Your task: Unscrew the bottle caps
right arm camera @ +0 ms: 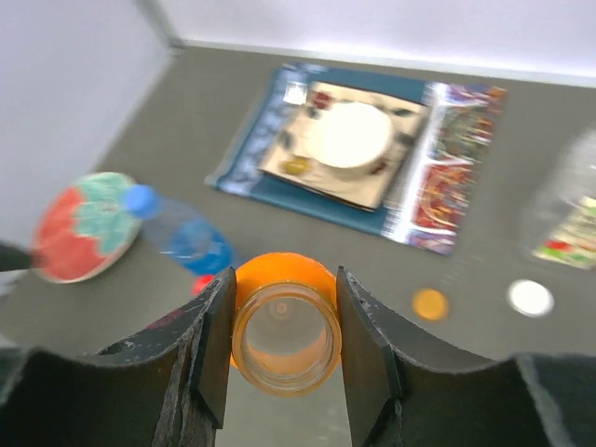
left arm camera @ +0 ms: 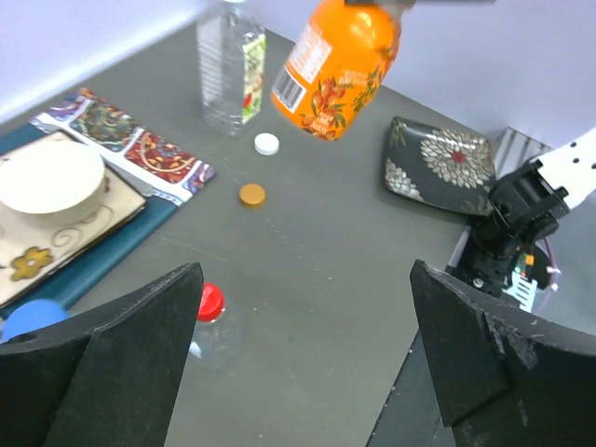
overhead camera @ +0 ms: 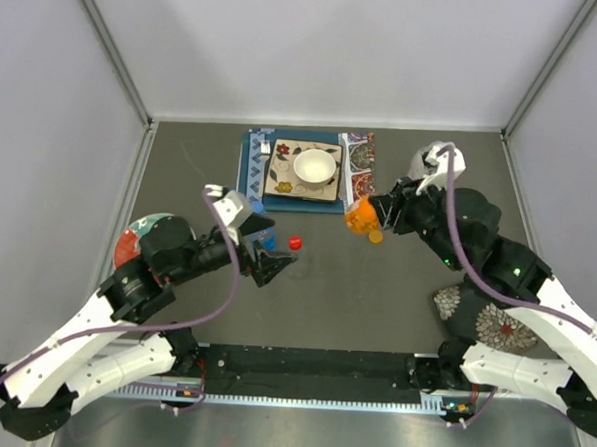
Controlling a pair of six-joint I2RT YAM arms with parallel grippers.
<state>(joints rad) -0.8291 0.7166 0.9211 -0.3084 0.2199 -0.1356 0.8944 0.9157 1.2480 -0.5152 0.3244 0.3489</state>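
The orange bottle [right arm camera: 284, 279], its open mouth shown only by the right wrist view, is clamped in the right gripper [right arm camera: 287, 349], while the left gripper [left arm camera: 305, 307] is spread wide, nothing gripped.

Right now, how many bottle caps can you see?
4. The white cap and orange cap lie loose on the table; the red cap sits on a clear bottle by the left gripper; the blue cap on a blue bottle beside it.

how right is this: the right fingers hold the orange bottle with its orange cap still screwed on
No: the right fingers hold the orange bottle, but its mouth is open and the orange cap lies on the table, as the right wrist view shows.
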